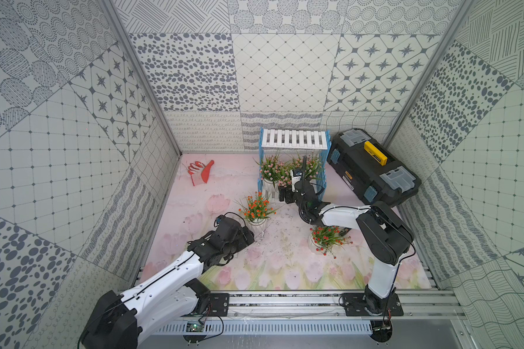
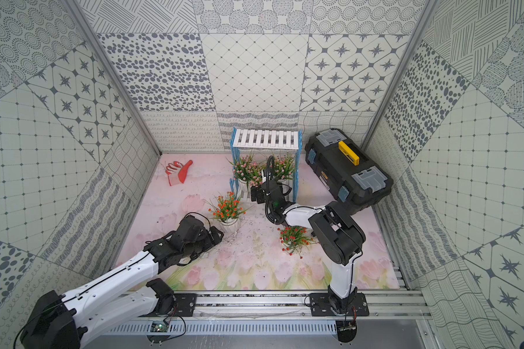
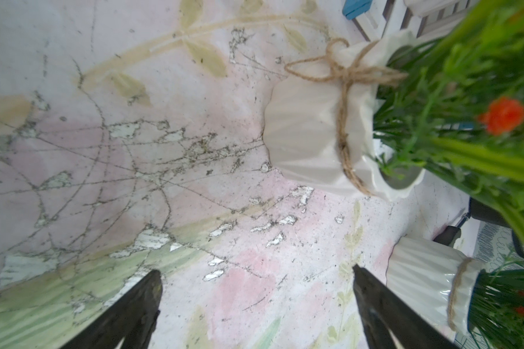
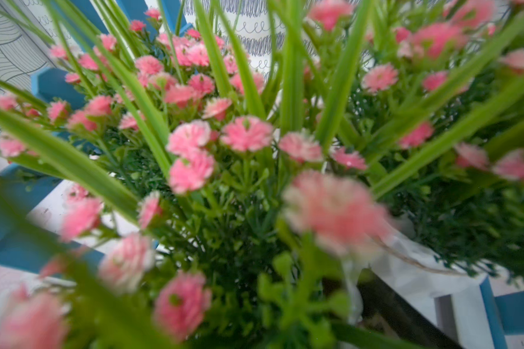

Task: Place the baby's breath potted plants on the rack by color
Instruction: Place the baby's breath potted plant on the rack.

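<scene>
Pink plant (image 4: 245, 133) close before spread right pincer (image 1: 285, 193).

Rack (image 1: 294, 139) top shelf bare, open above. Lower shelf packed with pink plants (image 1: 271, 169); right arm (image 1: 339, 213) blocks its front. Orange plant (image 1: 256, 208) near, toolbox (image 1: 372, 166) beside.

Three walls (image 1: 285, 75) close the cell, papered in a grey-and-white patchwork of dots, stars, lattices, squiggles and hatching. Bare aluminium posts (image 1: 140, 75) run down the two back corners. The tabletop (image 1: 285, 266) carries a pale pink print of tulips and green leaves, scratched and flaked in the left wrist view. A slotted aluminium rail (image 1: 285, 302) crosses the lower frame. A black toolbox (image 1: 354, 164) lies at centre right, and a red-and-white glove (image 1: 201, 172) left of centre. The light is soft and even.
</scene>
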`<state>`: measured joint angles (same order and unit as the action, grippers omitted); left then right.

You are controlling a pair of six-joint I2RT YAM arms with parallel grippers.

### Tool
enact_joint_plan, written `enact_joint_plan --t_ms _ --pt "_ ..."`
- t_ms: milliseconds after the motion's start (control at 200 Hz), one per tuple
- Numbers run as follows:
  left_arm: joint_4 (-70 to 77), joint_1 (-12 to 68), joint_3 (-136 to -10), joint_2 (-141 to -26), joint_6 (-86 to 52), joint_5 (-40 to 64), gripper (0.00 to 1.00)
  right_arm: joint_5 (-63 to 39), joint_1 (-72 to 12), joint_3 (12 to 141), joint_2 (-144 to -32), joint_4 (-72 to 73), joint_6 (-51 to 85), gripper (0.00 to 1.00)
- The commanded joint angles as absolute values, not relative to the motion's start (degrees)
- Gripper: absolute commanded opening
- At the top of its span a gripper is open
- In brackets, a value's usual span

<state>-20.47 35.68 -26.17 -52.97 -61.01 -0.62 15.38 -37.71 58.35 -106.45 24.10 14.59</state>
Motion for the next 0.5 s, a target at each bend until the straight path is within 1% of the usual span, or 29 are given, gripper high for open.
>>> enact_joint_plan --t_ms 0,295,495 --pt "-21.0 36.3 -26.4 -53.0 -59.9 -2.0 0.99 10.8 -37.6 57.6 -102.9 23.3 15.1 0.98" --pt "-20.3 36.2 -26.6 -54.4 -59.8 -2.0 0.99 5.4 -36.6 56.1 -97.7 18.0 15.4 0.98" --pt "-19.9 36.3 -26.6 -54.9 -59.9 -1.6 0.99 6.5 -35.7 56.1 -98.3 18.4 15.4 0.98"
